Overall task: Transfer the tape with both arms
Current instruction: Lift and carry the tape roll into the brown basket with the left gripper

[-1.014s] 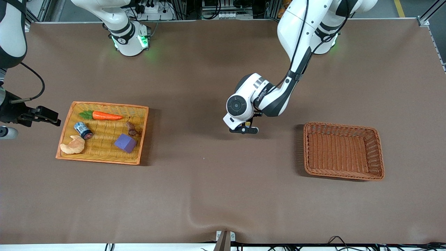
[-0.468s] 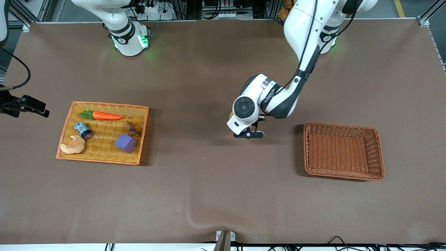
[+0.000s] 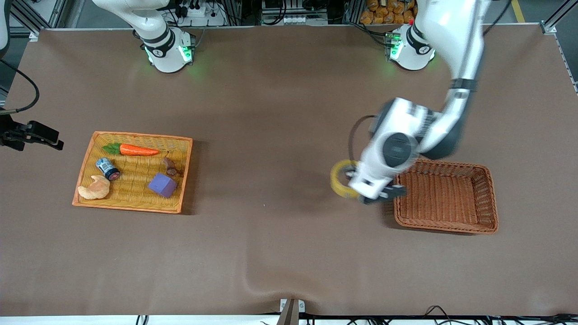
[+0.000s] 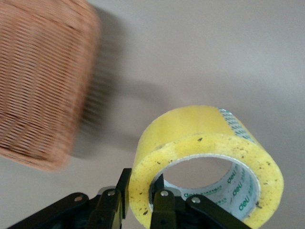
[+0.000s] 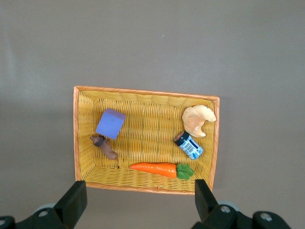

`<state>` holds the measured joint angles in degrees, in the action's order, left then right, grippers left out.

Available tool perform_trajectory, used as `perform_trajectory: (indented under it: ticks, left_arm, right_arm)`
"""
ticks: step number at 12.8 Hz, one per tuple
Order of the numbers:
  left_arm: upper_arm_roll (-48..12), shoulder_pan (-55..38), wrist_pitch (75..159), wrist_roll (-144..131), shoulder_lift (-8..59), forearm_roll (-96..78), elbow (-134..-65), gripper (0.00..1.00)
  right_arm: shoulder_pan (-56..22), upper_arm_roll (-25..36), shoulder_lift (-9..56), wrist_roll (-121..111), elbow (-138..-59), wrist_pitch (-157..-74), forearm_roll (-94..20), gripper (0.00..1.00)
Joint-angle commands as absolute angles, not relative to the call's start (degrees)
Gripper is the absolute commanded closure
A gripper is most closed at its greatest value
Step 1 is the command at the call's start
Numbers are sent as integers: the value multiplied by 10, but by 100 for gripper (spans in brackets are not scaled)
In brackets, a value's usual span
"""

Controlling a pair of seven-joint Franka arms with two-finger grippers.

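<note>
My left tool [image 3: 378,195] carries the tape [image 3: 342,183] in the air, its fingers [image 4: 162,210] clamped on the wall of the yellow ring, one inside the core and one outside, with the roll hanging just off the rim of the empty brown basket [image 3: 490,198] at my left arm's end of the desk [image 3: 280,243]. By my reading this is the carrying leg of the transfer: the roll is in my left tool's keeping and only the placing remains. The next move, as I judge it, calls for bringing the tool fully over the basket's floor, lowering it below the rim and only then parting the fingers, since a ring let go on edge could roll. My right tool [image 5: 139,202] waits with its fingers spread wide, high over the yellow tray [image 3: 183,176] at my right arm's end. The count: one roll of tape, one brown basket, one yellow tray, and in that tray one carrot [image 3: 131,149], one purple cube [image 3: 162,185], one small blue-white can [image 3: 108,168], one croissant [image 3: 94,188] and one small brown piece [image 3: 170,167] I cannot identify.
</note>
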<state>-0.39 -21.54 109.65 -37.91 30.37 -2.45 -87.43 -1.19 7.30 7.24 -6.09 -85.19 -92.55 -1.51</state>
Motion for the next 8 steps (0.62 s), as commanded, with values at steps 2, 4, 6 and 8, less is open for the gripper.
perform_trajectory:
  ticks: [2, 4, 6, 8]
  left_arm:
    - [-13, -97, 1089, -338, 301, -40, -865, 100]
    - [-15, -42, 1087, -256, 299, -45, -867, 100]
    - [-13, -17, 1058, -192, 302, -40, -867, 100]
    - [-12, 9, 1055, -114, 306, -38, -873, 100]
  right_arm:
    - [1, 69, 62, -63, -851, -925, -21, 0]
    - [1, 69, 66, -59, -851, -923, -21, 0]
    - [-1, 69, 67, -60, -851, -924, -21, 0]
    - [1, 69, 66, -65, -850, -925, -21, 0]
